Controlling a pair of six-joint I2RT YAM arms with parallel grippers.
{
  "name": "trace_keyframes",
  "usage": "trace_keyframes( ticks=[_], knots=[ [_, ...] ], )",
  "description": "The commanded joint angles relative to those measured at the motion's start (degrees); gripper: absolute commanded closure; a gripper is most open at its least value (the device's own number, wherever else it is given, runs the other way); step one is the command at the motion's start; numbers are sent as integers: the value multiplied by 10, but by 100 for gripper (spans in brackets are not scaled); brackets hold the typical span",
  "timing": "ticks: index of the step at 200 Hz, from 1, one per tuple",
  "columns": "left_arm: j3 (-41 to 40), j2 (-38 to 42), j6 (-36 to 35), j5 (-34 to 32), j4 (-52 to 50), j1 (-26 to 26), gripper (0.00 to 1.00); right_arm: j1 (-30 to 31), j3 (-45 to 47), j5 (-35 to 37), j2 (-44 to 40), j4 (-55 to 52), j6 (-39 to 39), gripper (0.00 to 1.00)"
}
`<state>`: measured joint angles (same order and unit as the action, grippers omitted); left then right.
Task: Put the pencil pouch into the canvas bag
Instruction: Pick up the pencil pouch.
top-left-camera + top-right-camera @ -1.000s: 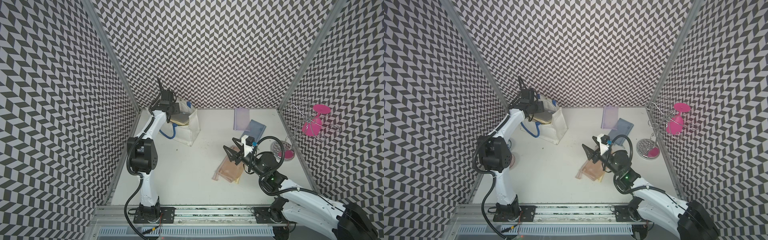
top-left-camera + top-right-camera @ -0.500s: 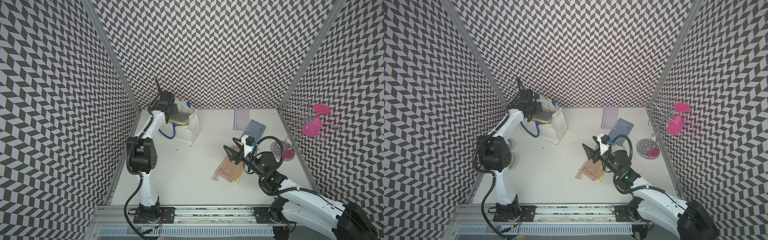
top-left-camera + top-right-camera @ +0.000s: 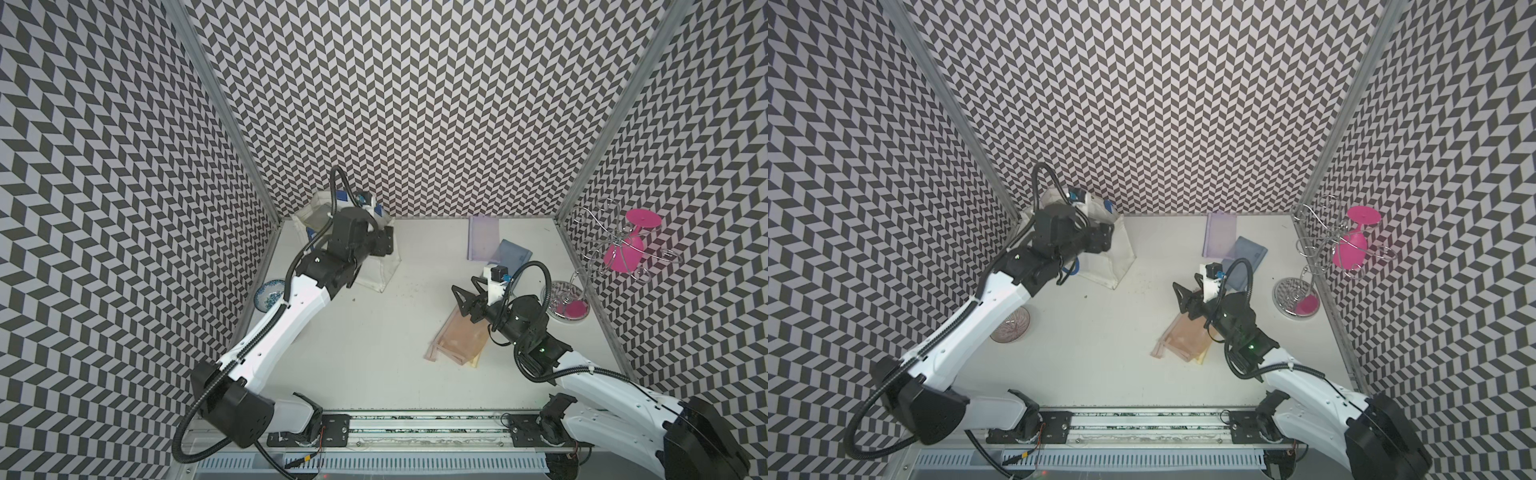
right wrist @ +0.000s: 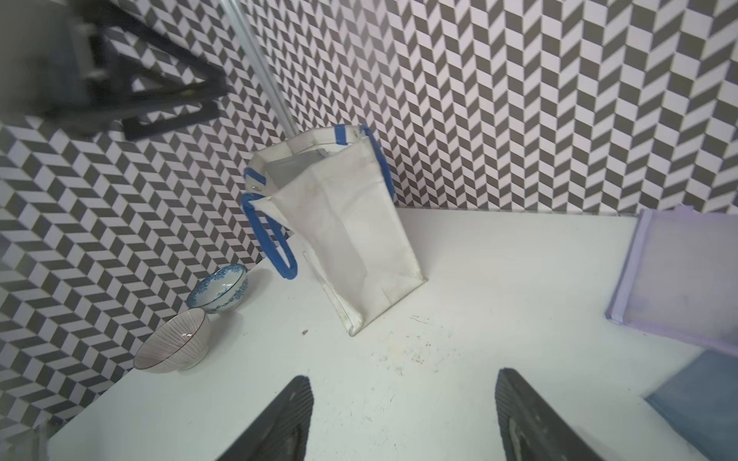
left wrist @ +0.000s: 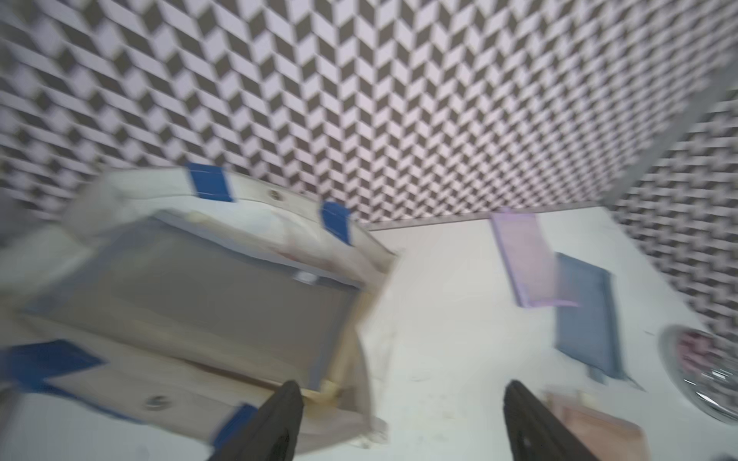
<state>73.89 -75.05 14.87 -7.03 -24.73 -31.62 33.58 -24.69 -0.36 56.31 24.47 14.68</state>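
Though upright, white canvas bag (image 4: 351,239) gapes; grey pencil pouch (image 4: 293,165) inside.

We see a white table (image 3: 365,340). On it, the canvas bag (image 4: 359,239) stands in the far left corner, with a blue-patterned bowl (image 4: 219,288) and a striped bowl (image 4: 173,343) near it by the wall. A lilac pouch (image 3: 482,237) touches a blue pouch (image 3: 513,252) at the back. Orange pouches (image 3: 461,340) lie mid-table, and a wire rack (image 3: 559,291) stands at the right edge.
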Motion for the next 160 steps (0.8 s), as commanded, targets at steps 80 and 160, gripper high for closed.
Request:
trace_keyframes(
  ticks=[80, 160],
  knots=[
    [-247, -139, 156, 207, 283, -149, 15, -132, 107, -191, -25, -32, 139, 30],
    [-242, -262, 190, 243, 372, -175, 17, -229, 150, -303, 26, 5, 175, 34]
  ],
)
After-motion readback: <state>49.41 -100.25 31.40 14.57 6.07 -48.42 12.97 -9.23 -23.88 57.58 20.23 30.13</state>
